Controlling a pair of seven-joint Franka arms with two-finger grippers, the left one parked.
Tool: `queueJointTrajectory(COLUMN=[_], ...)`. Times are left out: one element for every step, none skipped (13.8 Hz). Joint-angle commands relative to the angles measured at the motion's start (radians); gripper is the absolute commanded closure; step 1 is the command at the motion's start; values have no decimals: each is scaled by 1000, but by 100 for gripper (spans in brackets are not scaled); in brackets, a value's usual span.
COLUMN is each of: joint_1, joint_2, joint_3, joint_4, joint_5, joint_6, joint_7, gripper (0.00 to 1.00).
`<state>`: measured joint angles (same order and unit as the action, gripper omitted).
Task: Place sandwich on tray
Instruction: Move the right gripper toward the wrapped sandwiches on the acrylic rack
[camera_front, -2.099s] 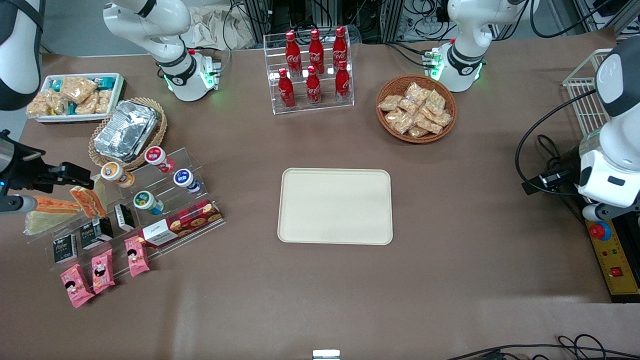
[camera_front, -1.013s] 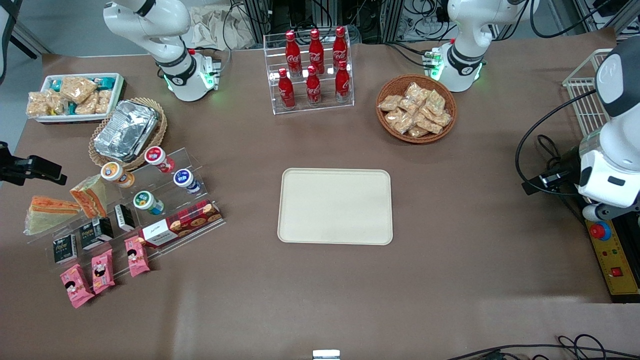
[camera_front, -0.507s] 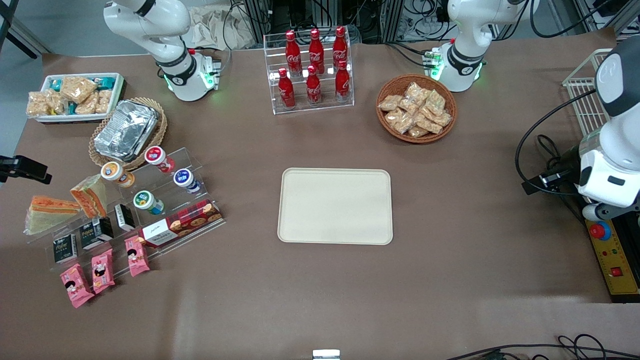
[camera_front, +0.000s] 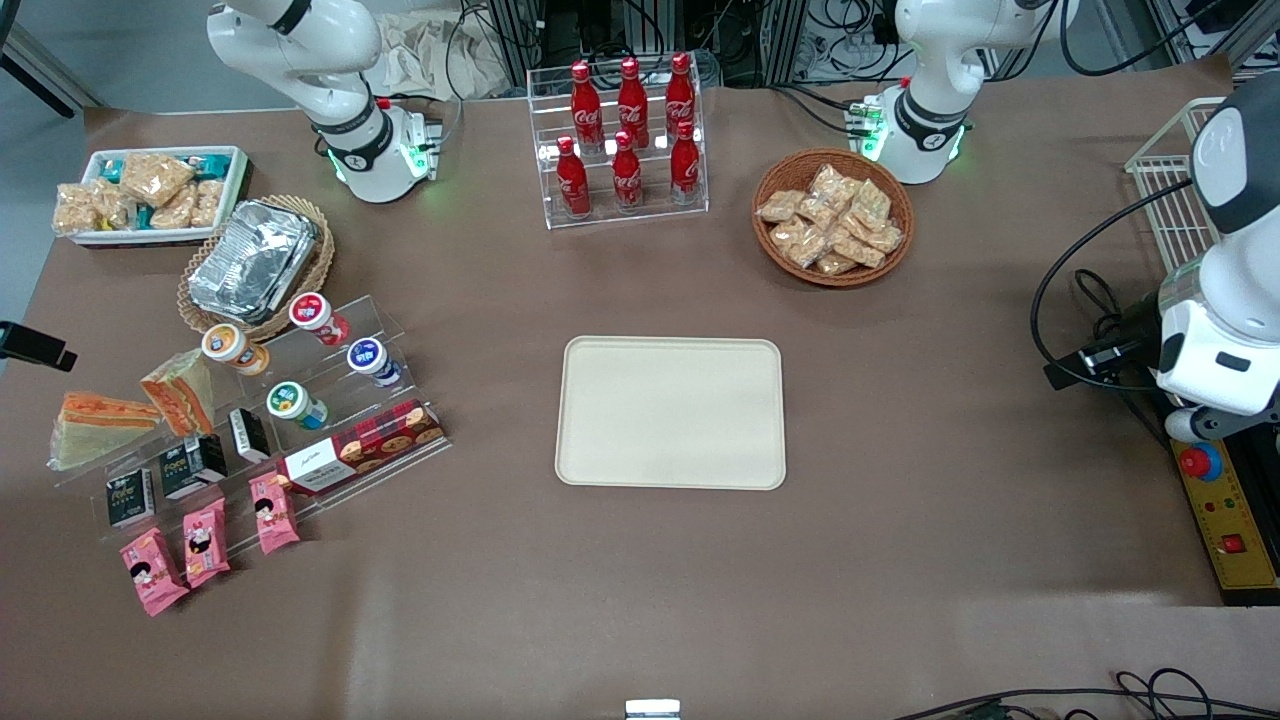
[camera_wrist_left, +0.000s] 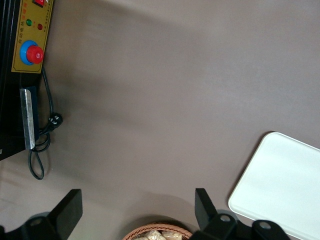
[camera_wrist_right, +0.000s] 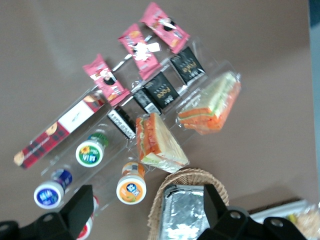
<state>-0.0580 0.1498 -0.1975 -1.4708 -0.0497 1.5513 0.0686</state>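
Note:
Two wrapped wedge sandwiches lie on the clear stepped rack at the working arm's end. One sandwich (camera_front: 180, 388) (camera_wrist_right: 159, 142) stands on edge beside an orange-lidded cup (camera_front: 233, 347). The second sandwich (camera_front: 98, 425) (camera_wrist_right: 211, 104) lies flat at the rack's outer end. The cream tray (camera_front: 670, 412) (camera_wrist_left: 285, 185) sits bare mid-table. My gripper (camera_wrist_right: 147, 212) is open and empty, high above the foil-filled basket and the orange-lidded cup, apart from both sandwiches. In the front view only a black part of it (camera_front: 35, 345) shows at the table edge.
The rack also holds yogurt cups (camera_front: 372, 360), dark packets (camera_front: 190, 465), a cookie box (camera_front: 360, 447) and pink snack packets (camera_front: 205, 540). A wicker basket with a foil container (camera_front: 252, 260), a white snack bin (camera_front: 150, 192), a cola bottle rack (camera_front: 625, 140) and a snack basket (camera_front: 832, 217) stand farther back.
My gripper has pulled away from above the sandwiches toward the working arm's table edge, almost leaving the front view. Both sandwiches stay on the rack.

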Motion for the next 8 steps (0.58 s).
queueJointTrajectory(joint_1=[-2, -15, -37, -54, -78, -98, -114, -124], joint_2=[43, 47, 47, 50, 53, 59, 63, 74], joint_3=[-8, -16, -22, -22, -20, -20, -22, -22], joint_4=[9, 7, 7, 6, 0, 0, -3, -5], joint_5=[-6, 7, 28, 31, 31, 37, 54, 63], joint_6=[6, 38, 74, 79, 82, 78, 79, 84], joint_7=[199, 213, 212, 214, 208, 201, 201, 210], gripper=[2, 2, 2, 2, 2, 2, 2, 2])
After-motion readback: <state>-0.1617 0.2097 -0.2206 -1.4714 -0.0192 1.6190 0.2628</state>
